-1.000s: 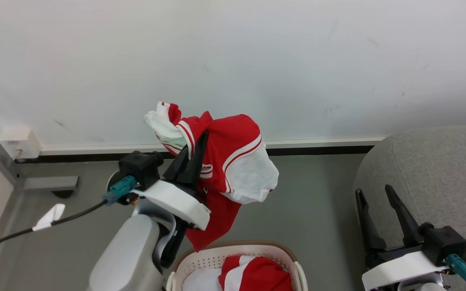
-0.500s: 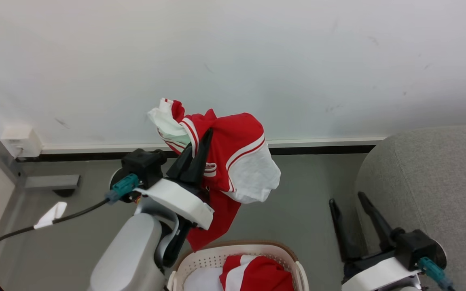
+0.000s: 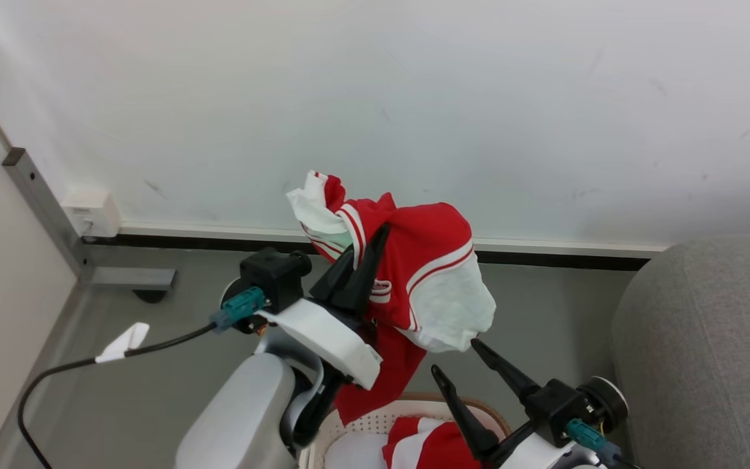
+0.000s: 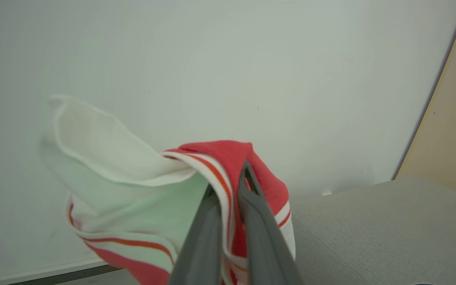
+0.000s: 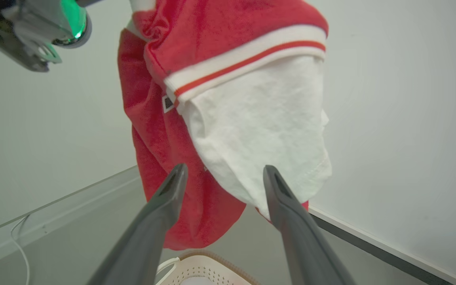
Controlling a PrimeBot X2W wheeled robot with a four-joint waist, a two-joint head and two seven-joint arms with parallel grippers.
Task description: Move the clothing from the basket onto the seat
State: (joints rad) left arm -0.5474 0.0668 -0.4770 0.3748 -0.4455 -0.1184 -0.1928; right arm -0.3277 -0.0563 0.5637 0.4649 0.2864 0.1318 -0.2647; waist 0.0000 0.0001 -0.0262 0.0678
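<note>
Your left end effector is clamped shut on a red and white shirt and holds it high up in front of the wall. The shirt is out of the basket, and its red tail hangs just above the basket's brown rim. More red and white clothing lies inside the basket. The seat is off to your right, well apart from the shirt.

A second ago your right end effector was low down beside the seat. Now it has swung in to the middle, over the basket and right under the white part of the shirt. Its two fingers are wide apart and hold nothing. The head camera turned a bit too, so the wall and the seat slid over in the picture, but they did not move.

I think your right arm is coming in to help, maybe to take the loose bottom of the shirt. The shirt has not got to the seat yet.

Your left arm is bent up, with its fingers pointing up and a bit to the right. Your right arm reaches in from the lower right, with its fingers pointing up and left at the shirt
</note>
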